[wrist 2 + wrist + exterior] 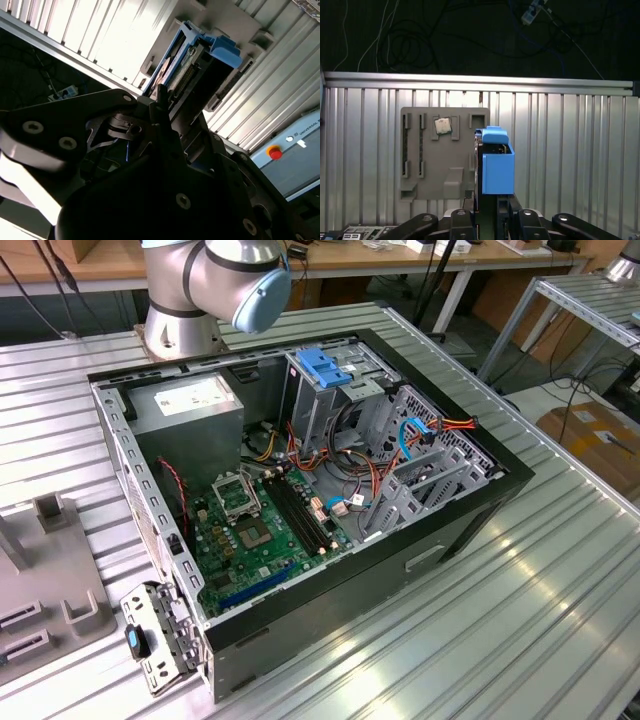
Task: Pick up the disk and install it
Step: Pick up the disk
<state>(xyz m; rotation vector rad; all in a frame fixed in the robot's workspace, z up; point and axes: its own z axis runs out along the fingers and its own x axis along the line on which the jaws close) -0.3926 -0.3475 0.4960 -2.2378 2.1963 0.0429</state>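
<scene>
In both wrist views the disk (pixel 498 162) stands on edge between my fingers: a grey drive framed by bright blue carrier rails, its connector edge toward the camera in the second wrist view (pixel 192 57). My gripper (pixel 490 207) is shut on its near end (pixel 167 117). It hangs over the ribbed metal table, beside a grey fixture plate (pixel 427 155). In the exterior view the open computer case (pixel 470 510) lies on its side, with a metal drive cage carrying a blue latch (pixel 325 365) at its far end.
A small processor chip (pixel 442 125) sits in the fixture plate. Inside the case are the green motherboard (pixel 255 535), the grey power supply (pixel 190 405) and loose cables (pixel 420 435). The arm's base (pixel 185 325) stands behind the case. A pendant with a red button (pixel 275 152) lies nearby.
</scene>
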